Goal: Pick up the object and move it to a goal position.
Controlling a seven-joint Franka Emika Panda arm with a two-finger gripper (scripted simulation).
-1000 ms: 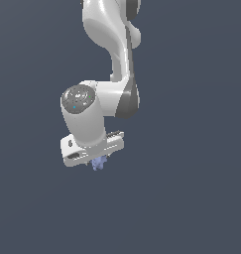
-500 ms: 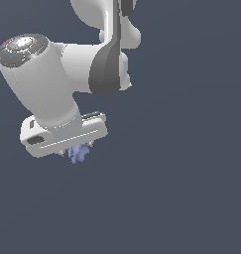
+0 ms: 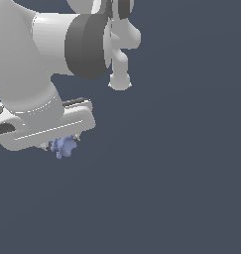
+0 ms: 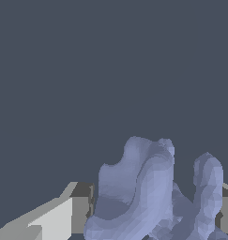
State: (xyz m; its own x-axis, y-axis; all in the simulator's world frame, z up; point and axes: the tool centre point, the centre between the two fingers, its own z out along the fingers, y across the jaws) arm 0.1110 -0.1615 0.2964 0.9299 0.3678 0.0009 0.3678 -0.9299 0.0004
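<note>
Plain dark slate-grey backdrop point(image 3: 181, 173) seen across exterior view, uniform in tone. No surface edge, seam or horizon made out. Faint lighter gradient noted toward exterior view's lower part; whether floor or wall cannot be told. Same flat slate-grey field point(image 4: 87, 70) seen filling most of wrist view, unmarked and untextured. No other loose items, containers or furniture shown in either view.
</note>
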